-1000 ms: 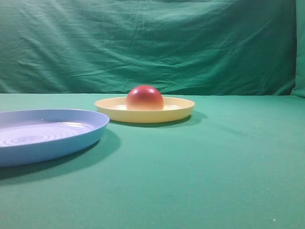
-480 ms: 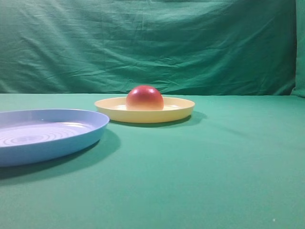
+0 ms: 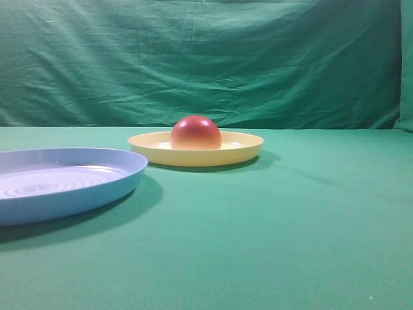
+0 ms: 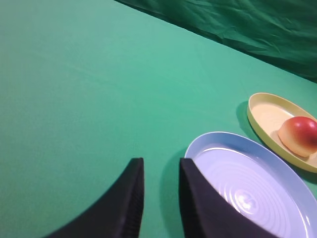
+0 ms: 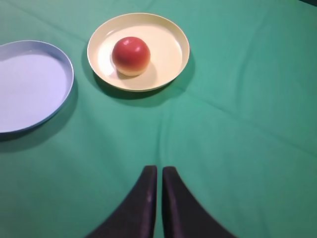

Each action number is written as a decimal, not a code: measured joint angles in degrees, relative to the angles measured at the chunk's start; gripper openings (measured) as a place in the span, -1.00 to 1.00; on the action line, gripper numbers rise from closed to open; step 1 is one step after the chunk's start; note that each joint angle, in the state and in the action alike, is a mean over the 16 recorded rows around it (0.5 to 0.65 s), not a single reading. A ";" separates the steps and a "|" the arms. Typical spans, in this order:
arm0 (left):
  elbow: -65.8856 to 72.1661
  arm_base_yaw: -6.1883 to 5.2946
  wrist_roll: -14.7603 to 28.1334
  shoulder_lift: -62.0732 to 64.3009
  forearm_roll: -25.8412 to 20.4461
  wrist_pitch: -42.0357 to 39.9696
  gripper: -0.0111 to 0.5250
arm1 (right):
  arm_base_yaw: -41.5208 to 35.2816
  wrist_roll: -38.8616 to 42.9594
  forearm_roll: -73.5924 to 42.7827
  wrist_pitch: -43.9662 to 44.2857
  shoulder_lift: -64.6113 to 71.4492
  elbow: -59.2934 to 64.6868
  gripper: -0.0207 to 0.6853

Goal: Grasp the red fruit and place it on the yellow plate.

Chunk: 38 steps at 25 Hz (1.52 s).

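Note:
The red fruit (image 3: pixel 195 133) sits on the yellow plate (image 3: pixel 242 152), left of the plate's middle; both also show in the right wrist view, fruit (image 5: pixel 131 55) on plate (image 5: pixel 171 44), and at the right edge of the left wrist view, fruit (image 4: pixel 298 135) on plate (image 4: pixel 262 111). My right gripper (image 5: pixel 159 170) is shut and empty, well back from the plate over bare cloth. My left gripper (image 4: pixel 161 162) stands open with nothing between its fingers, beside the near rim of the blue plate. Neither gripper shows in the exterior view.
A light blue plate (image 3: pixel 110 184) with concentric rings lies left of the yellow plate, also seen from the right wrist, blue plate (image 5: pixel 62 64). Green cloth covers the table and hangs as a backdrop (image 3: pixel 206 58) behind it.

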 joint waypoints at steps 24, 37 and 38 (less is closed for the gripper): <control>0.00 0.00 0.00 0.00 0.00 0.00 -0.37 | -27.46 2.20 -4.22 -24.29 -33.04 34.11 -0.94; 0.00 0.00 0.00 0.00 0.00 0.00 -0.37 | -32.76 1.86 -2.72 -21.87 -41.10 39.32 -0.94; 0.00 0.00 0.00 0.00 0.00 0.00 -0.37 | -32.81 1.71 -2.56 -21.61 -41.19 39.33 -0.94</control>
